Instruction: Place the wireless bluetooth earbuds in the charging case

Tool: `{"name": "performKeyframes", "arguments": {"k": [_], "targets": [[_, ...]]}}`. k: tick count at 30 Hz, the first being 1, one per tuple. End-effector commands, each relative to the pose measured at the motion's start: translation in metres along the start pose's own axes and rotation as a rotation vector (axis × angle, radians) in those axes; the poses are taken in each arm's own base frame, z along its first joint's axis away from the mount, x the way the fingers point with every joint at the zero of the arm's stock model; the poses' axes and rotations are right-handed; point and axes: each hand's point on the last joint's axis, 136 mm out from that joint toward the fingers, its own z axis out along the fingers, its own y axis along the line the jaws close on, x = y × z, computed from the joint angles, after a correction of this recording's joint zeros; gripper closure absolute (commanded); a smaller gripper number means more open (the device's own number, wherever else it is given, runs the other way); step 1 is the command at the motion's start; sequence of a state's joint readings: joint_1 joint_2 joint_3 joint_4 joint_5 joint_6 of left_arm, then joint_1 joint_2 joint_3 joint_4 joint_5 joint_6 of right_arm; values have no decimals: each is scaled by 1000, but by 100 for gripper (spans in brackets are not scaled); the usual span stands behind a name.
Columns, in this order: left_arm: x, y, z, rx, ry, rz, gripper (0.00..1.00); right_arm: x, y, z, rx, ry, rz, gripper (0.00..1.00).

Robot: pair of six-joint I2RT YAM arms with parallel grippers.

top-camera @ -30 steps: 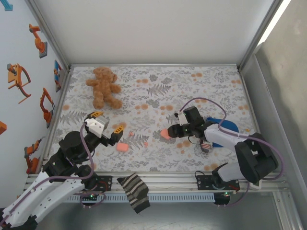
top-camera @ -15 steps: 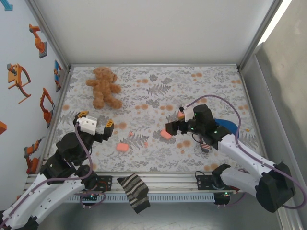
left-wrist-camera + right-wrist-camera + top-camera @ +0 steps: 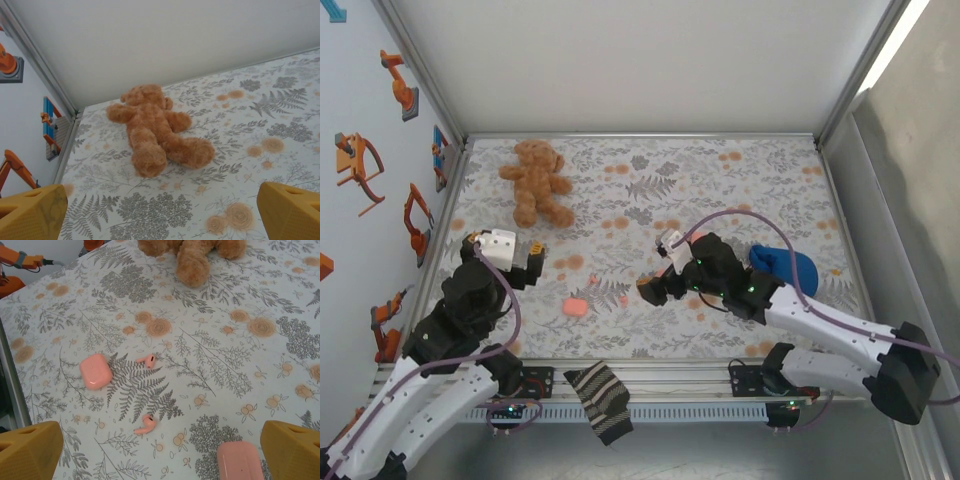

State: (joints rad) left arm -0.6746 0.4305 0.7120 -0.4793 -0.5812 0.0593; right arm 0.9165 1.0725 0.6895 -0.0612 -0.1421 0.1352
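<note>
Two salmon-pink earbuds lie on the floral cloth: one (image 3: 147, 360) (image 3: 591, 281) further out and one (image 3: 145, 425) (image 3: 623, 300) nearer. One pink charging case (image 3: 95, 371) (image 3: 575, 306) lies shut to their left. A second pink case (image 3: 239, 461) rests on the cloth well below my right gripper's (image 3: 160, 460) (image 3: 656, 272) wide-open fingers, touched by neither. My left gripper (image 3: 160, 220) (image 3: 505, 240) hangs open at the left, facing the teddy bear, nothing between its fingers.
A brown teddy bear (image 3: 535, 182) (image 3: 155, 130) lies at the back left. A blue object (image 3: 786, 266) sits behind the right arm. A striped sock (image 3: 600, 400) drapes over the front rail. White walls close the table's sides.
My right gripper opened and let the pink case down onto the cloth, then swung left over it. The left gripper drew back to the left, still open.
</note>
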Motion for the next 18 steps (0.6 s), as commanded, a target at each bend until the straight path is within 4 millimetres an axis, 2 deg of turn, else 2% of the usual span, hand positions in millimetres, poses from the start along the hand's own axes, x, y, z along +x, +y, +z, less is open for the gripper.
{"name": "performKeyframes", "arguments": {"k": [1, 4, 9, 18], "targets": [[-2, 9, -3, -15, 39, -11, 4, -24, 6, 10, 50, -57, -115, 1], [-2, 16, -3, -15, 61, -19, 4, -22, 21, 23, 36, -52, -201, 1], [9, 24, 1, 4, 130, -72, 4, -16, 47, 48, -3, -41, -348, 0], [37, 30, 29, 62, 206, -312, 4, 12, 79, 111, -72, 110, -566, 3]]}}
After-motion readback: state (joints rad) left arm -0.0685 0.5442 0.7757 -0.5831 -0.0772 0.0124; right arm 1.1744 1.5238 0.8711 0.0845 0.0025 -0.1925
